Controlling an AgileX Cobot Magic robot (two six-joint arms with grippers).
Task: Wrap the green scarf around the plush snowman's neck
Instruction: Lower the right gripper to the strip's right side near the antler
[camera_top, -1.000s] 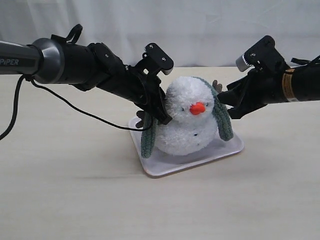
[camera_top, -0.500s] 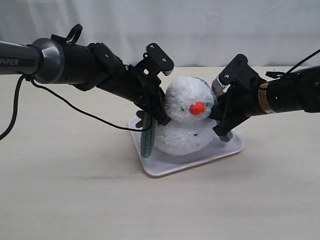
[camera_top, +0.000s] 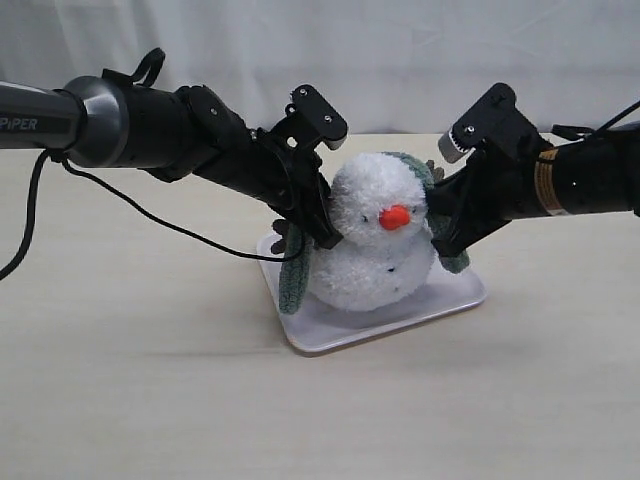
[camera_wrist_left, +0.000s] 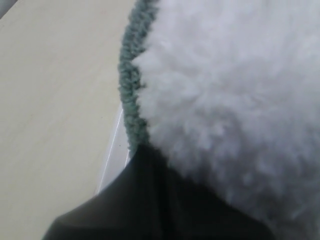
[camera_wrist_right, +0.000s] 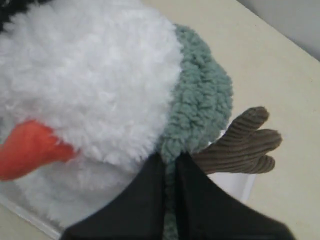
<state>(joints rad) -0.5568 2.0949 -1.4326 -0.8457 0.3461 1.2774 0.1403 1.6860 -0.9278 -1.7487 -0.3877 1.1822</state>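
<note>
The plush snowman (camera_top: 372, 250) stands on a white tray (camera_top: 335, 335), orange nose (camera_top: 396, 216) toward the camera. The green scarf (camera_top: 293, 280) runs behind its head and hangs down both sides. My left gripper (camera_top: 325, 236) presses against the neck on the left, shut, with the scarf edge (camera_wrist_left: 131, 95) running into its tips (camera_wrist_left: 145, 160). My right gripper (camera_top: 441, 240) is at the snowman's right side. In the right wrist view it (camera_wrist_right: 170, 162) is shut on the scarf (camera_wrist_right: 200, 105), which shows between the fingers, beside a brown twig arm (camera_wrist_right: 242, 145).
The tray rim (camera_wrist_left: 112, 150) sits on a pale wooden table (camera_top: 150, 380). A black cable (camera_top: 150, 215) trails from the left arm over the table. A white backdrop closes the far side.
My right gripper moved in from the right and closed on the scarf's right-hand end. The left arm has stayed put.
</note>
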